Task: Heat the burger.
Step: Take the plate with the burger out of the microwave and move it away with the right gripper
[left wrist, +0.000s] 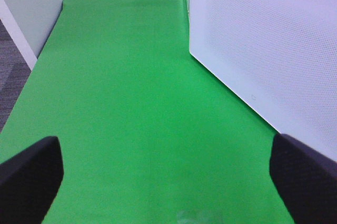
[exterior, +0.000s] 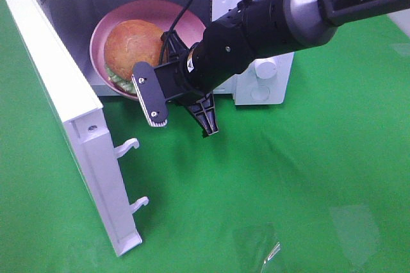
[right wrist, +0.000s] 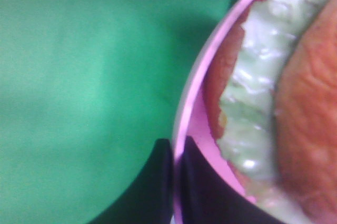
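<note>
The burger (exterior: 132,47), with its glossy golden-brown domed bun, frilly green lettuce and brown patty, sat in a shallow pink bowl (exterior: 102,23) inside the cavity of the white microwave oven (exterior: 266,77), whose door (exterior: 61,93) stood swung wide toward the left of the high view. The right gripper (right wrist: 176,182) had its two black fingers pressed together on the pink rim of the bowl at the side nearest the opening, one finger inside the rim and one outside, so the burger lay just beyond it, deeper in the oven. The right arm was therefore by far the nearer one. The left gripper (left wrist: 168,182) hung with its jaws spread wide and nothing between them, over the green-covered counter (exterior: 288,177) beside the outer face of the open door, well apart from the burger. Judging by this, the bowl looked freshly gripped, and keeping hold of the rim and drawing it out of the opening seemed the next concern
</note>
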Tool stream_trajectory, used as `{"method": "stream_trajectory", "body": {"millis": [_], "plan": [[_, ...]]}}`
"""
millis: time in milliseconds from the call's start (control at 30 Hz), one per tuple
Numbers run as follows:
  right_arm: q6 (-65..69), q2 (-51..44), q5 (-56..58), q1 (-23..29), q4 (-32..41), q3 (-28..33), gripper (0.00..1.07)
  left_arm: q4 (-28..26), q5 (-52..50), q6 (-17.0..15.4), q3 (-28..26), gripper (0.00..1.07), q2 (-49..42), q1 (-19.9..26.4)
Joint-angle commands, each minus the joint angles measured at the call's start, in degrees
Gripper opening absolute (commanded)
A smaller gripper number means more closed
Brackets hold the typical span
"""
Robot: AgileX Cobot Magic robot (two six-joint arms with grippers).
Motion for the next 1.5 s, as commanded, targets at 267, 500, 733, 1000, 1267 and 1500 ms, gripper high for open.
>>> {"method": "stream_trajectory", "body": {"millis": [267, 500, 733, 1000, 1267, 1500], "plan": [[-3.9, -4.9, -1.0, -0.1, 4.0, 2.6, 0.0, -0.3, -0.2, 0.3, 0.2, 1.0, -1.0, 0.2], [-8.5, -7.9, 1.8, -0.1, 7.0, 4.7, 0.0, -0.3, -0.2, 0.3, 0.2, 1.0, -1.0, 0.2], [-10.6, -10.1, 6.1, -0.1, 9.1, 5.3, 0.0, -0.3, -0.2, 0.3, 0.2, 1.0, -1.0, 0.2], [-11.7, -12.5, 8.2, -0.1, 10.3, 6.9, 0.0, -0.3, -0.2, 0.3, 0.2, 1.0, -1.0, 0.2], [-12.3, -16.1, 7.7, -0.1, 11.1, 12.4, 0.0, -0.3, -0.2, 0.3, 0.2, 1.0, -1.0, 0.2], [-11.9, -18.7, 7.7, 0.1, 11.1, 15.6, 0.0, -0.3, -0.2, 0.3, 0.2, 1.0, -1.0, 0.2]]}}
